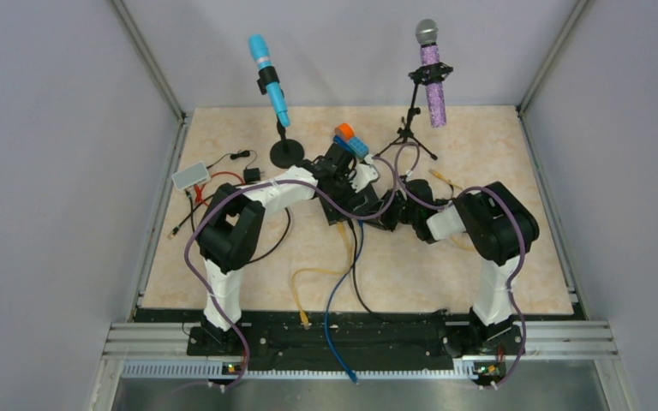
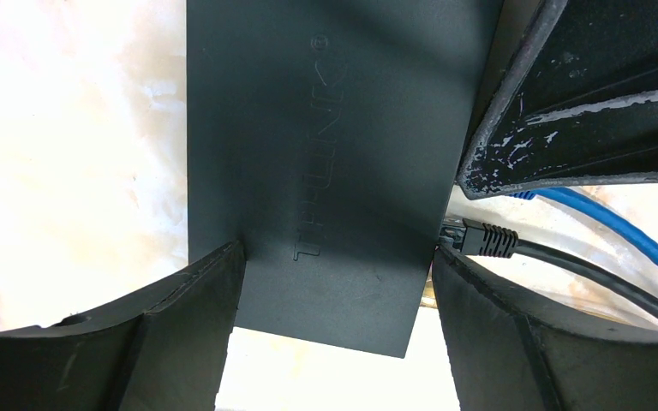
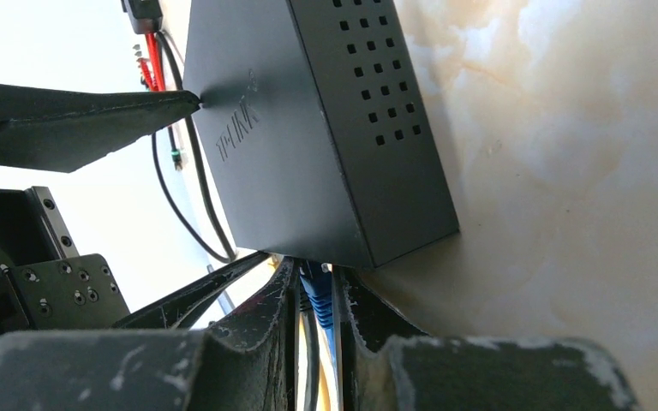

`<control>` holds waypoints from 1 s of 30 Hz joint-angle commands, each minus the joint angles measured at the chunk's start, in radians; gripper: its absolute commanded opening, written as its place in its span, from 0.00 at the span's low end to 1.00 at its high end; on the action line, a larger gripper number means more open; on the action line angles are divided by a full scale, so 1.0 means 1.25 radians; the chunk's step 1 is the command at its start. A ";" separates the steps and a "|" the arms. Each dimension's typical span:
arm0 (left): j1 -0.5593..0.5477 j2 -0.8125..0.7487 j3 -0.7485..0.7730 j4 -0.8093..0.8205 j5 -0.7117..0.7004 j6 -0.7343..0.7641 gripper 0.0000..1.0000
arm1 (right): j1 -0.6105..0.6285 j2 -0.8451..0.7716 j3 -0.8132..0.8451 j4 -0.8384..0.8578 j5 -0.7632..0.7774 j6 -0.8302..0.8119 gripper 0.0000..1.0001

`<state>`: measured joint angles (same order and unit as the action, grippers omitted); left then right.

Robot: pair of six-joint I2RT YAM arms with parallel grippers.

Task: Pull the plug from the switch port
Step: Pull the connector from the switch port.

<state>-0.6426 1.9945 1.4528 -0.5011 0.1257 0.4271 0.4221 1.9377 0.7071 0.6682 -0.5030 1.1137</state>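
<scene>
The switch [image 2: 334, 128] is a flat black box lying on the tabletop; its side with vent holes [image 3: 385, 94] shows in the right wrist view. My left gripper [image 2: 338, 253] is shut on the box, one finger pressed against each long side. A blue plug [image 3: 315, 295] sits in a switch port on the box's near edge, and the port itself is hidden behind it. My right gripper [image 3: 315, 272] is shut on this blue plug, fingers narrow on both sides. A black plug [image 2: 484, 240] sits in a neighbouring port. From above, both grippers [image 1: 343, 184] [image 1: 390, 214] meet mid-table.
A blue microphone [image 1: 270, 81] and a purple one [image 1: 431, 77] stand on stands at the back. A white flat box [image 1: 190, 175] with red wires lies at the left. Yellow [image 1: 313, 274], blue [image 1: 330, 317] and black cables trail toward the front edge.
</scene>
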 commanded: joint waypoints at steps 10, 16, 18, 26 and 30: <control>-0.003 0.041 -0.037 -0.112 0.033 -0.021 0.84 | 0.008 -0.030 -0.009 -0.145 0.091 -0.106 0.00; -0.003 0.043 -0.037 -0.112 0.028 -0.020 0.84 | 0.029 -0.055 -0.014 -0.182 0.113 -0.137 0.00; -0.003 0.043 -0.037 -0.112 0.028 -0.020 0.84 | 0.029 -0.059 -0.024 -0.168 0.114 -0.131 0.00; -0.003 0.044 -0.039 -0.112 0.026 -0.018 0.84 | 0.026 -0.058 -0.042 -0.124 0.075 -0.099 0.00; -0.003 0.042 -0.040 -0.111 0.025 -0.019 0.84 | 0.021 -0.058 -0.057 -0.094 0.064 -0.077 0.00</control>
<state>-0.6426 1.9945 1.4528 -0.5011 0.1219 0.4274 0.4507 1.8759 0.6884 0.6159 -0.4156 1.0138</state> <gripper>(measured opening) 0.839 0.139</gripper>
